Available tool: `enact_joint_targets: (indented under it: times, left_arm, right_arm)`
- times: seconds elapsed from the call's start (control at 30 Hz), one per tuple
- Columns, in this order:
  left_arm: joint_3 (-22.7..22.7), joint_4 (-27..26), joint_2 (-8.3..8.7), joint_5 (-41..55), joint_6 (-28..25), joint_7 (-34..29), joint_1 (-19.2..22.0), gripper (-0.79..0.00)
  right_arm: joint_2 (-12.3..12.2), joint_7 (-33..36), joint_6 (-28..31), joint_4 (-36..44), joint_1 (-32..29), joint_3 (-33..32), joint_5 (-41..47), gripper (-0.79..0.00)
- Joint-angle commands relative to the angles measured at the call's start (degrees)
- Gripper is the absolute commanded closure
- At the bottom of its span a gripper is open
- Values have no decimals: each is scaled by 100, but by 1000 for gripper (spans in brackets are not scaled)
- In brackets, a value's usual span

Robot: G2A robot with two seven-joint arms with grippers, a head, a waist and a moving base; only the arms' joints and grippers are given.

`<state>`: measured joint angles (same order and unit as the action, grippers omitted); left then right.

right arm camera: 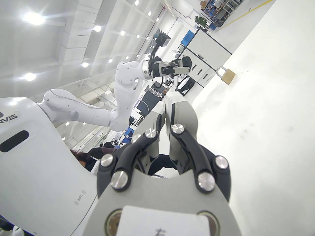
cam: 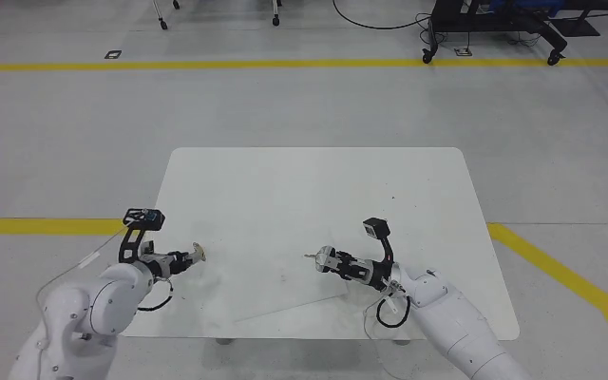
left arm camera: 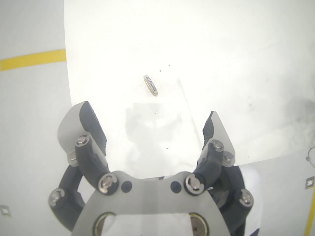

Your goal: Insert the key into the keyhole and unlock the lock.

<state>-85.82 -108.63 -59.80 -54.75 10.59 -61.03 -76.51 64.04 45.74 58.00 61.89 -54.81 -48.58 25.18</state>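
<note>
- Brass lock [cam: 198,252] with a silver shackle rests on the white table [cam: 313,190], at its near-left part, close to the left edge.
- From the left wrist view the lock [left arm camera: 150,85] shows only as a narrow edge-on strip on the table [left arm camera: 172,25]. I cannot tell from there whether it stands or lies.
- From the right wrist view the lock [right arm camera: 227,75] is seen far off on the table [right arm camera: 270,99], its shackle on the side towards the left hand [right arm camera: 183,68].
- Left hand [cam: 186,257] hangs over the near-left part of the table, pointing right, with the lock just beyond its tips.
- Seen from its own wrist, the left hand [left arm camera: 149,109] is spread wide. Its dark-padded fingers [left arm camera: 91,119] hold nothing, and the lock lies ahead of them, apart.
- Right hand [cam: 321,258] is over the near middle of the table, pointing left towards the lock and well apart from it.
- Its fingers are pressed together in the right wrist view [right arm camera: 168,99].
- Seen from above, a small thin piece juts from the tips. It looks like the key [cam: 310,256], though it is too small to be sure.
- Yellow floor line [cam: 285,65] runs across the floor beyond the table's far edge.
</note>
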Motion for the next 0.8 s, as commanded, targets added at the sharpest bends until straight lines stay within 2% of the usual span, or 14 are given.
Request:
enact_joint_targets:
  times: [0.0, 0.07, 0.3, 0.4, 0.57, 0.6, 0.67, 0.73, 0.77]
  left_arm:
    - [223, 433, -34, -74, 277, -42, 305, -785]
    - [404, 779, -74, -14, 457, -16, 562, -717]
    - [891, 1729, -202, 216, 766, 147, 1215, -668]
    - [1124, 2025, -258, 230, 845, 215, 1419, -597]
    - [1363, 2261, -320, 220, 905, 246, 1612, -474]
    - [1383, 2283, -325, 189, 914, 248, 1633, -425]
    - [1416, 2283, -332, 135, 927, 249, 1652, -425]
    - [1419, 2252, -335, 109, 949, 234, 1640, -280]
    - [1421, 2220, -336, 88, 950, 225, 1623, -262]
  right_arm:
    - [0, 0, 0, 0, 0, 0, 0, 0]
    - [0, 0, 0, 0, 0, 0, 0, 0]
    - [0, 0, 0, 0, 0, 0, 0, 0]
    - [0, 0, 0, 0, 0, 0, 0, 0]
    - [0, 0, 0, 0, 0, 0, 0, 0]
    - [0, 0, 0, 0, 0, 0, 0, 0]
    - [0, 0, 0, 0, 0, 0, 0, 0]
    - [0, 0, 0, 0, 0, 0, 0, 0]
    - [0, 0, 0, 0, 0, 0, 0, 0]
